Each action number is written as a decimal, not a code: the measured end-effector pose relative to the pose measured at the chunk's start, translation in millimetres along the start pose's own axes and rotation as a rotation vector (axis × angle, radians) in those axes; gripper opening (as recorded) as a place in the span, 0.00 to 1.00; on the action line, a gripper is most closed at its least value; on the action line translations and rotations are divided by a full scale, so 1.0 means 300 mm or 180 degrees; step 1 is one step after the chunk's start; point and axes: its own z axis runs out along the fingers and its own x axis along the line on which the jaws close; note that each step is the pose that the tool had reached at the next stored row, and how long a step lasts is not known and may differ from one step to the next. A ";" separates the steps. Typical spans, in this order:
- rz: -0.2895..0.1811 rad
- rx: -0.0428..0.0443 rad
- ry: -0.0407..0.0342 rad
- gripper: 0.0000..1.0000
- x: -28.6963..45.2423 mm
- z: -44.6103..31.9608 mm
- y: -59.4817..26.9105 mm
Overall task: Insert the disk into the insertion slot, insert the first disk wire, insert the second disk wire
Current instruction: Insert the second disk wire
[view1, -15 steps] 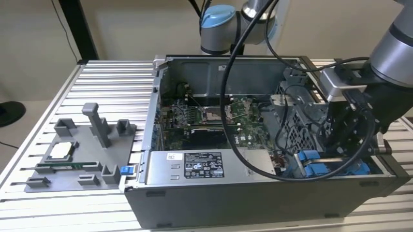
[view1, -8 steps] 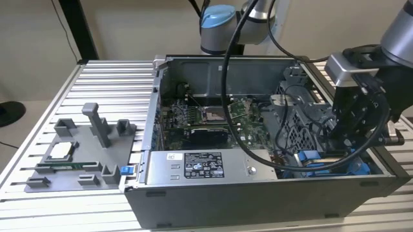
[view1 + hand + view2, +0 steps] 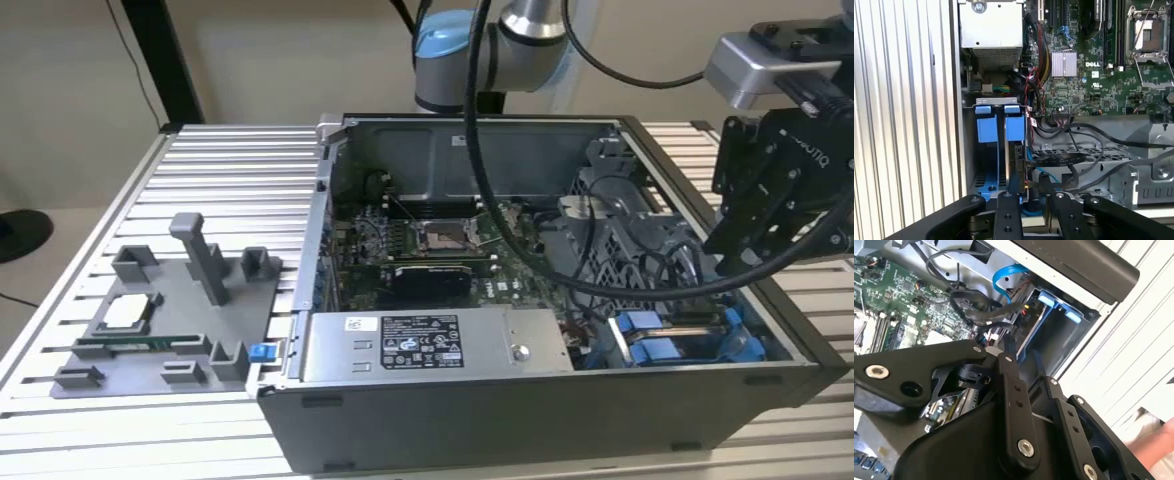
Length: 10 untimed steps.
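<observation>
The disk (image 3: 1015, 165) sits edge-up inside the insertion slot (image 3: 968, 165) at the case's front corner, with its bright blue frame tabs (image 3: 987, 129) on top. In the exterior view the same blue pieces (image 3: 643, 328) mark the slot (image 3: 781, 340) at the case's near right. My gripper (image 3: 1034, 202) hovers just above the disk's cable end, open, its black fingers (image 3: 1005, 365) apart. A black wire (image 3: 1059, 160) loops right beside the disk. I cannot tell whether it is plugged in. A blue flat cable (image 3: 1004, 275) runs nearby.
The open computer case (image 3: 534, 410) lies on a ribbed aluminium table (image 3: 227, 170). Inside are the motherboard (image 3: 427, 250), a silver power-supply box (image 3: 427, 345) and a perforated metal cage (image 3: 1134, 170) next to the slot. A grey fixture tray (image 3: 160, 320) lies at the exterior view's left.
</observation>
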 end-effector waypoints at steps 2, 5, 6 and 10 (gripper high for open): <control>0.0000 0.0000 -0.0001 0.00 0.000 -0.005 0.000; 0.0000 0.0000 -0.0001 0.00 0.000 -0.006 0.000; 0.0000 0.0000 -0.0001 0.00 0.000 -0.006 0.000; 0.0000 -0.0001 0.0000 0.00 -0.001 -0.007 -0.009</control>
